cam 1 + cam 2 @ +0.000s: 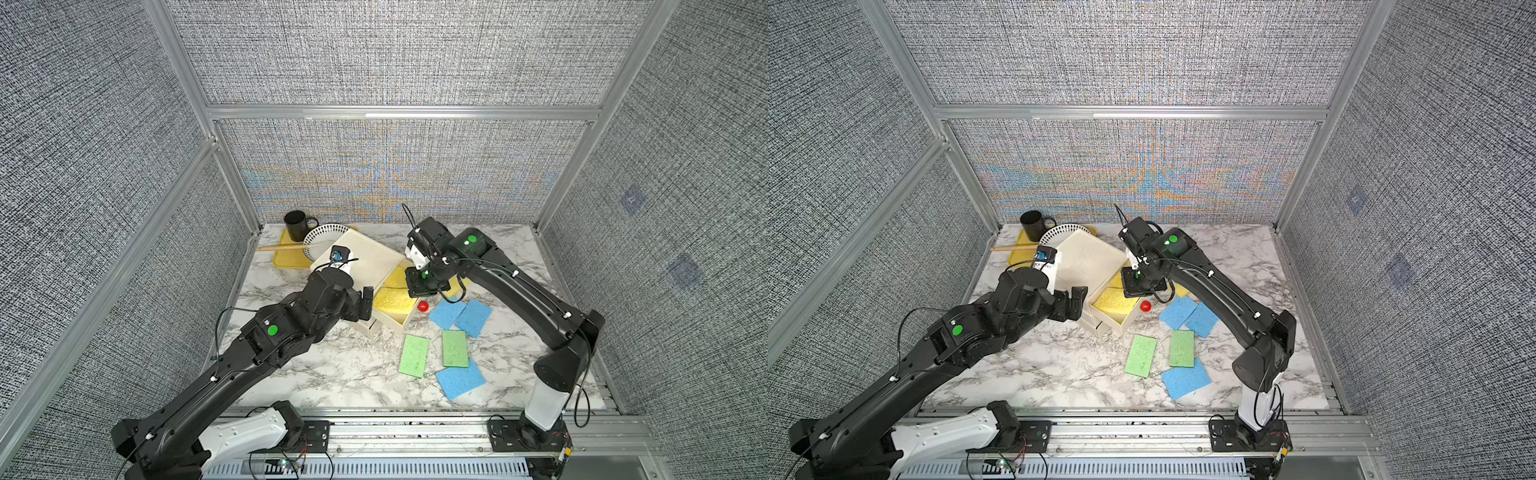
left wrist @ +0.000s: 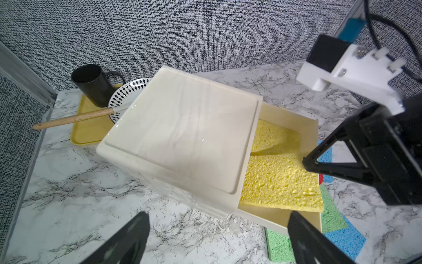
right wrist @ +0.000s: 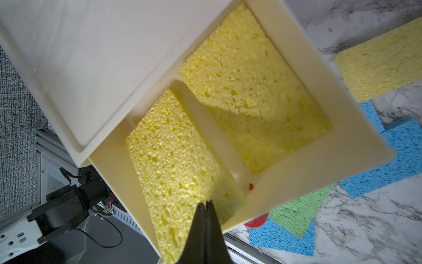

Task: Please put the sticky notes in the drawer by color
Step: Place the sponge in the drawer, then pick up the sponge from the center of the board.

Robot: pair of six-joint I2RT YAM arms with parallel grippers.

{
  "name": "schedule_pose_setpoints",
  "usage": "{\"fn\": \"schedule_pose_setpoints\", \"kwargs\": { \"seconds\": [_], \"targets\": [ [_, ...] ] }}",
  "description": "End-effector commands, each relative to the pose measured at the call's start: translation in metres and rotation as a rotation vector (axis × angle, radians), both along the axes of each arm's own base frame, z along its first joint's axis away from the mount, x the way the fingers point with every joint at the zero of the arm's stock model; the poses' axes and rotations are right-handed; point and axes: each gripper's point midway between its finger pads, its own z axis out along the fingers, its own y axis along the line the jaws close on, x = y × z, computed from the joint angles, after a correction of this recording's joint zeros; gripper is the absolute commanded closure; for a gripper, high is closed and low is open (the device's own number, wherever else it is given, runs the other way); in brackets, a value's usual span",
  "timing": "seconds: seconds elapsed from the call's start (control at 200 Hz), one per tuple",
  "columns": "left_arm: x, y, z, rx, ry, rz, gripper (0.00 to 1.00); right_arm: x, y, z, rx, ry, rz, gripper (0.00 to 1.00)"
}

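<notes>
The cream three-drawer cabinet (image 1: pixel 357 257) stands toward the far left of the marble counter (image 1: pixel 332 374). Its top drawer (image 1: pixel 409 319) is pulled out toward the near right, with a red knob (image 1: pixel 422 306) on its front. The far yellow sticky note (image 3: pixel 251 91) lies in the farther part of the drawer, and the near yellow sticky note (image 3: pixel 178 160) sits tilted in the nearer one, its edge riding on the drawer wall. The right gripper (image 3: pixel 205 204) hangs over that tilted note, clenched, with nothing seen between its tips. The left gripper (image 2: pixel 218 213) hovers at the near side of the cabinet, released and empty. The third yellow sticky note (image 3: pixel 379 61) lies on the counter right of the drawer. Two touching blue sticky notes (image 1: pixel 445 312) lie right of the knob. The left green sticky note (image 1: pixel 414 356) and the right green sticky note (image 1: pixel 455 349) lie nearer, and the right one overlaps the nearest blue sticky note (image 1: pixel 461 380).
</notes>
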Motion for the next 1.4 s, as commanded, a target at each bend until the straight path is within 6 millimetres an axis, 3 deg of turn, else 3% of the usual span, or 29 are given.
{"fn": "schedule_pose_setpoints", "kwargs": {
  "seconds": [0.0, 0.255, 0.34, 0.41, 0.5, 0.591, 0.686, 0.776, 0.886, 0.986, 1.106, 1.396],
  "targets": [
    [0.000, 0.004, -0.002, 0.019, 0.000, 0.007, 0.04, -0.006, 0.007, -0.006, 0.017, 0.016, 0.004, 1.00],
    [0.000, 0.005, -0.003, 0.014, 0.002, 0.013, 0.04, -0.013, 0.038, -0.007, 0.119, 0.040, 0.061, 1.00],
    [0.000, 0.006, -0.003, 0.022, 0.005, 0.015, 0.04, -0.009, 0.033, -0.002, 0.102, 0.018, 0.049, 1.00],
    [0.000, 0.005, -0.004, 0.028, 0.015, 0.011, 0.04, -0.002, 0.022, 0.013, 0.096, -0.028, 0.022, 0.99],
    [-0.002, 0.004, -0.007, 0.032, 0.023, 0.002, 0.04, 0.017, -0.011, 0.037, 0.069, -0.136, -0.072, 0.87],
    [-0.003, 0.004, -0.007, 0.035, 0.025, -0.010, 0.04, 0.044, -0.074, 0.052, 0.051, -0.218, -0.244, 0.69],
    [-0.003, 0.001, -0.005, 0.043, 0.034, -0.030, 0.03, 0.070, -0.137, 0.047, 0.125, -0.259, -0.406, 0.42],
    [-0.001, -0.005, -0.007, 0.046, 0.048, -0.036, 0.03, 0.094, -0.181, 0.019, 0.161, -0.201, -0.496, 0.32],
    [0.002, -0.013, -0.012, 0.045, 0.075, -0.044, 0.02, 0.114, -0.202, -0.038, 0.132, -0.036, -0.524, 0.31],
    [0.007, -0.019, -0.014, 0.045, 0.084, -0.037, 0.02, 0.126, -0.199, -0.083, 0.142, 0.068, -0.553, 0.31],
    [0.013, -0.028, -0.014, 0.036, 0.084, -0.042, 0.02, 0.142, -0.193, -0.118, 0.169, 0.133, -0.607, 0.31],
    [0.024, -0.040, -0.019, 0.096, 0.085, -0.071, 0.02, 0.163, -0.182, -0.172, 0.150, 0.245, -0.672, 0.34]
  ]
}}
